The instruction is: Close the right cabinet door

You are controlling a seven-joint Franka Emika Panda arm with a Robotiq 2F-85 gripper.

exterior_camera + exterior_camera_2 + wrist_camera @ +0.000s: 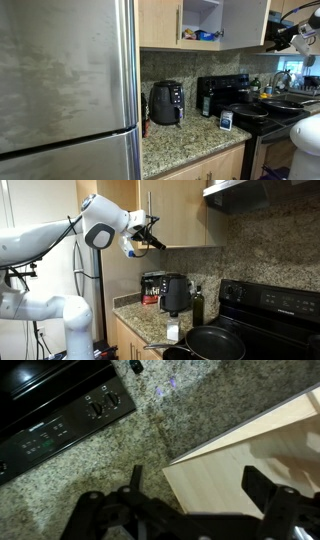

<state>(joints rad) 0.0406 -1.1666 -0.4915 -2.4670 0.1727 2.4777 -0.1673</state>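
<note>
Gripper (195,482) raised beside the open right cabinet door (245,22).
Jaws spread wide, pale wood panel between them; granite counter (190,405) far below.

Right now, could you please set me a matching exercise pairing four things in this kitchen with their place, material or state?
Things:
1 right cabinet door
2 air fryer
3 pan
4 fridge

Matches:
a on the stove
b open
c stainless steel
d on the counter

Pairs: 1-b; 2-d; 3-a; 4-c.
</note>
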